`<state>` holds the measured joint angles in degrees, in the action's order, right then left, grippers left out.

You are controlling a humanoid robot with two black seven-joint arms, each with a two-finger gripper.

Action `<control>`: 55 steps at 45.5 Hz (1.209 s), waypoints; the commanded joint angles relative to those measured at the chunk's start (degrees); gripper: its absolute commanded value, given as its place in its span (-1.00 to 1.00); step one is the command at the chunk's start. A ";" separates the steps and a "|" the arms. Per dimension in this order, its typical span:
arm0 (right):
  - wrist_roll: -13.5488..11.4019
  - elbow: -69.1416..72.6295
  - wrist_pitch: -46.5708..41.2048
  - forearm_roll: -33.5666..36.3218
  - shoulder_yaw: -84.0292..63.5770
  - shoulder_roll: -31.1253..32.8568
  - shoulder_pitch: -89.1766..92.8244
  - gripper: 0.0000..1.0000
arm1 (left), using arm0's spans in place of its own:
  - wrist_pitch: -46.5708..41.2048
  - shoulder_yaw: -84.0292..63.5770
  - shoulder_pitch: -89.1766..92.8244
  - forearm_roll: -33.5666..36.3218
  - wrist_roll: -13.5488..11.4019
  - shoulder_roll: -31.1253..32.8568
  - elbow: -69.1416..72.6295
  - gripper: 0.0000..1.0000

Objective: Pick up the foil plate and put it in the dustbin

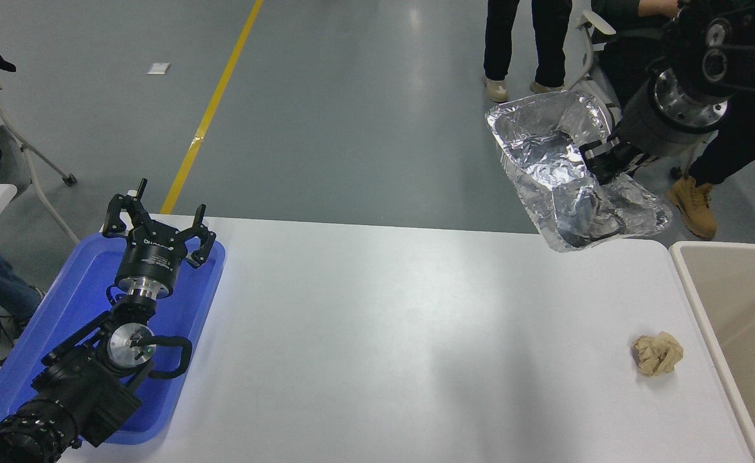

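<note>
The foil plate [557, 161] is a shiny, wrinkled silver tray held high in the air above the table's far right corner, tilted with its open side toward me. My right gripper [606, 164] is shut on its right wall at the pinched middle. The dustbin [689, 270], beige with a thick pale rim, stands off the table's right edge, below and to the right of the plate. My left gripper [159, 225] is open and parked over the blue tray at the lower left.
A small tan paper wad [657, 354] lies on the white table [377, 334] near the dustbin. A blue tray [56, 321] sits at the left edge. A seated person [737, 122] and a standing person [525, 45] are beyond the far right side.
</note>
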<state>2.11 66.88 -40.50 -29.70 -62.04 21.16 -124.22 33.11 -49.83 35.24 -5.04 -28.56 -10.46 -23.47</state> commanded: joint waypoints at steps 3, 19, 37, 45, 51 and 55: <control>0.00 -0.61 0.25 -0.09 -0.45 0.11 0.38 -1.00 | 0.03 0.00 0.00 0.03 0.00 0.00 0.00 1.00; 0.00 -21.60 0.16 -0.09 0.25 10.65 18.56 -1.00 | 0.03 0.00 0.00 -0.05 0.00 0.00 0.00 1.00; -0.09 -46.22 2.79 0.87 9.39 18.21 40.97 -1.00 | 0.03 0.00 0.00 -0.05 0.00 0.00 0.00 1.00; -0.44 -51.31 7.71 1.05 10.62 19.80 47.39 -1.00 | 0.03 0.00 0.00 0.03 0.00 0.00 0.00 1.00; -0.62 -55.18 11.49 2.45 13.17 20.50 54.95 -1.00 | 0.03 0.00 0.09 -0.05 0.00 0.00 0.00 1.00; -0.62 -56.50 12.64 5.79 15.10 20.68 60.13 -1.00 | 0.03 0.00 0.00 0.03 0.00 0.00 0.00 1.00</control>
<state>1.65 17.09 -32.66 -28.05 -51.42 40.32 -76.48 33.13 -49.84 35.26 -5.04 -28.59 -10.47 -23.46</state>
